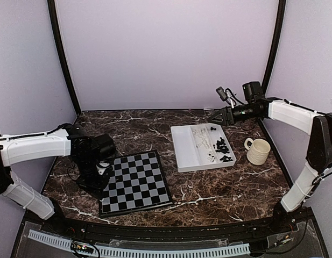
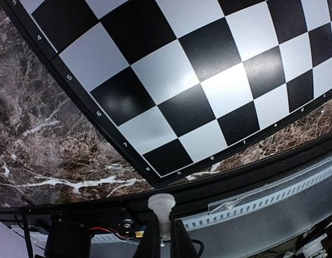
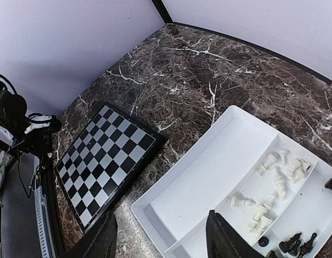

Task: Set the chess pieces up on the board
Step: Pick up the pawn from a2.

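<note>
The board lies left of the table's middle, with no pieces standing on its squares. My left gripper hovers over its left edge, shut on a white chess piece whose round base pokes out past the fingertips. In the left wrist view the board fills the top. The other chess pieces lie in the white tray, with white ones in the middle and black ones on the right. My right gripper hangs open and holds nothing above the tray's far edge; its wrist view looks down on the tray.
A cream ribbed mug stands right of the tray. The tray's left compartment holds nothing. Purple walls close in the back and sides. A black rail with a perforated strip runs along the near edge.
</note>
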{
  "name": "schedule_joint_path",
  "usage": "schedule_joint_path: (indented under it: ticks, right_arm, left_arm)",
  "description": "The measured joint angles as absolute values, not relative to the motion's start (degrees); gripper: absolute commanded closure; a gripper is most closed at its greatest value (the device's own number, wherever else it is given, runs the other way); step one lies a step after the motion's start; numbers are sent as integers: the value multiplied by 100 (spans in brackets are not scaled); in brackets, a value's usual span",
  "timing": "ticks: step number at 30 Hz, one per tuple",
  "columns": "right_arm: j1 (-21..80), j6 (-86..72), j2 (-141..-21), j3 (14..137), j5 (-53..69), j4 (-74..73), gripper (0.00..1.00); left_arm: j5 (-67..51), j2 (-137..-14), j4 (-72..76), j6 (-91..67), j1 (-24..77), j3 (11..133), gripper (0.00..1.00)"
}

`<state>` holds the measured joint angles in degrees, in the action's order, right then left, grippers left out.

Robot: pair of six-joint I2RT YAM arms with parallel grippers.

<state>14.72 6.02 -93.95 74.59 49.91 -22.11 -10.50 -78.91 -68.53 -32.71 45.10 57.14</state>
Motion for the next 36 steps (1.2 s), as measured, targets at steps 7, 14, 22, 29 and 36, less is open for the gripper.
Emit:
schedule_joint_path:
  ticks: [7,14,22,29,36]
  right_arm:
    - [1590,727,-9376,7459,4958,-2322,42]
    - [1649,832,-9273,7459,4899,-2397,42]
    - [1682,902,-9268,7459,4856,-2412,42]
    - [1739,943,-9268,7459,4814,-2453,42]
    - [1785,1002,-9268,7459,4779,-2528,41]
  left_arm:
    - [-998,-7933,-6512,-3280,4510,5566,100]
    - [-878,-8149,-6263,-3214,4495,5542,100]
    - [-810,-8377,-6069,-3105,4475,5343,99]
    - [-821,-8433,-5931,-3015,4407,5190,94]
    - [-821,-8490,-5833,-2912,4386,5157,87]
